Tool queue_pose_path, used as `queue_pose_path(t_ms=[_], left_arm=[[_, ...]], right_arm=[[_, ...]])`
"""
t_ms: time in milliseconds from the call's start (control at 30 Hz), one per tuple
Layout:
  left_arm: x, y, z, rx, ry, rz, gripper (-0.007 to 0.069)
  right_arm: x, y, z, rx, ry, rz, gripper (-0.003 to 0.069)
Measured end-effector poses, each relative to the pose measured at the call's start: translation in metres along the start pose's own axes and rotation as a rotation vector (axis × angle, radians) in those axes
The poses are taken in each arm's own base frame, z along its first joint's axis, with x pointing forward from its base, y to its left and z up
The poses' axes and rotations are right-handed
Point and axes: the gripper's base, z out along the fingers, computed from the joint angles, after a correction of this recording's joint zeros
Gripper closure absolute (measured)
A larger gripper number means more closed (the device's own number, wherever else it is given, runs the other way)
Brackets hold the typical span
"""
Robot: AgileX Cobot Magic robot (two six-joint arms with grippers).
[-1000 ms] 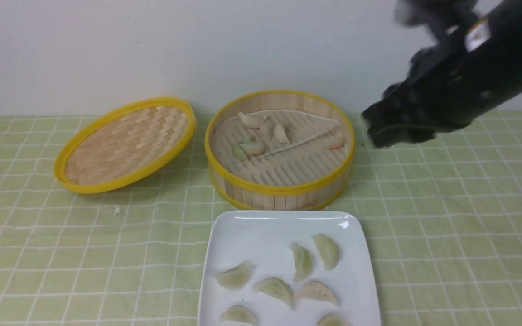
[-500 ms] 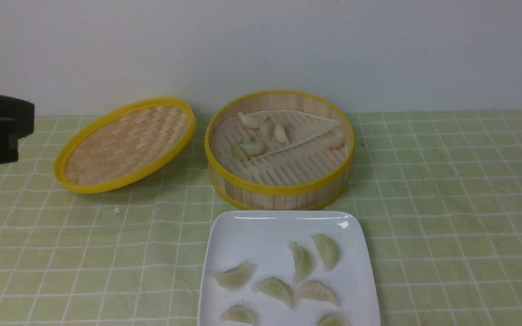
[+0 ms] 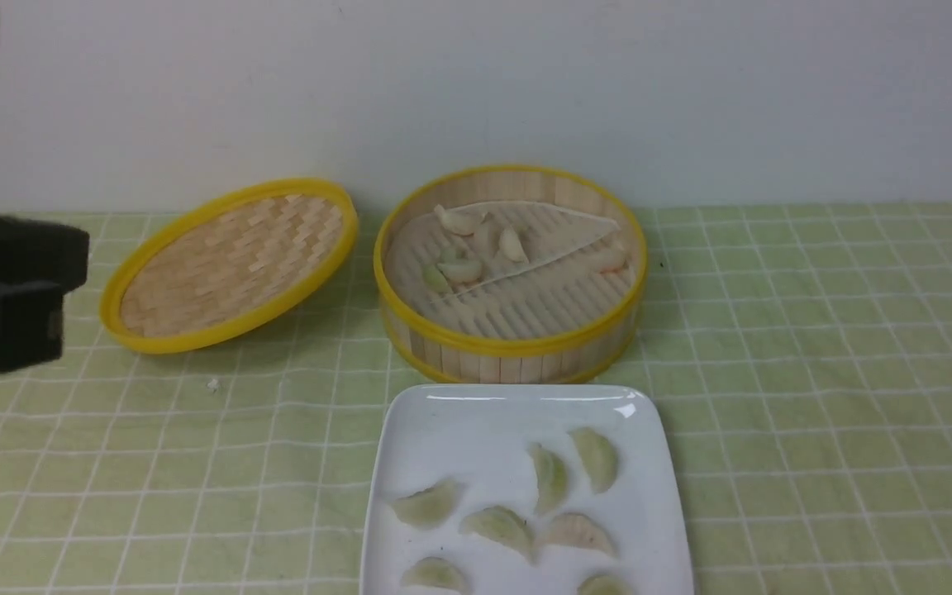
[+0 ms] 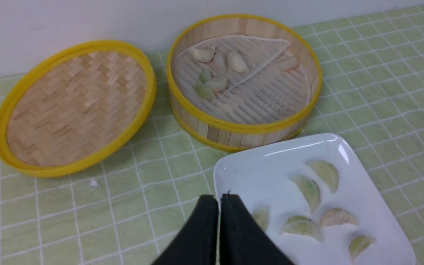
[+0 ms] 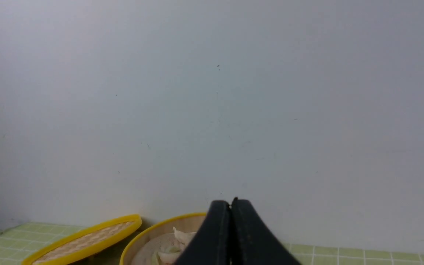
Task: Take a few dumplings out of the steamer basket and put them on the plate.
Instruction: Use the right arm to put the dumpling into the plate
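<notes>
While both grippers hung empty, the job looked to sit between picks. The left gripper (image 4: 218, 198) had its jaws pressed together with nothing between them, and it hovered over the table's near left part, well to the left of the plate. The right gripper (image 5: 230, 202) was likewise pressed tight on nothing, held high and pointed at the wall (image 5: 212, 92). The steamer basket (image 3: 509, 343) stood at the middle of the table (image 3: 815, 372) near its far edge, and a handful of dumplings (image 3: 461, 270) lay on its paper liner (image 3: 550, 227), mostly toward the left. The woven lid (image 3: 228, 264) lay beside the basket toward the table's left edge. The white square plate (image 3: 476, 421) lay just in front of the basket at the near edge and carried seven dumplings, so "a few" seemed already met. Should another be wanted, a gripper would need to spread its jaws, clear the yellow rim, come down over a single dumpling and pinch it gently
</notes>
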Motion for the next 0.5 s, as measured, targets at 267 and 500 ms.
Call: queue_pose_path(t_ms=[267, 500], left_arm=[[0.047, 0.014, -0.023, 0.110, -0.245, -0.035, 0.0630], [0.063, 0.020, -0.035, 0.146, -0.334, -0.051, 0.0630]], right_arm=[[0.001, -0.001, 0.000, 0.006, 0.008, -0.002, 0.0673], [0.001, -0.001, 0.000, 0.007, 0.008, -0.001, 0.0673]])
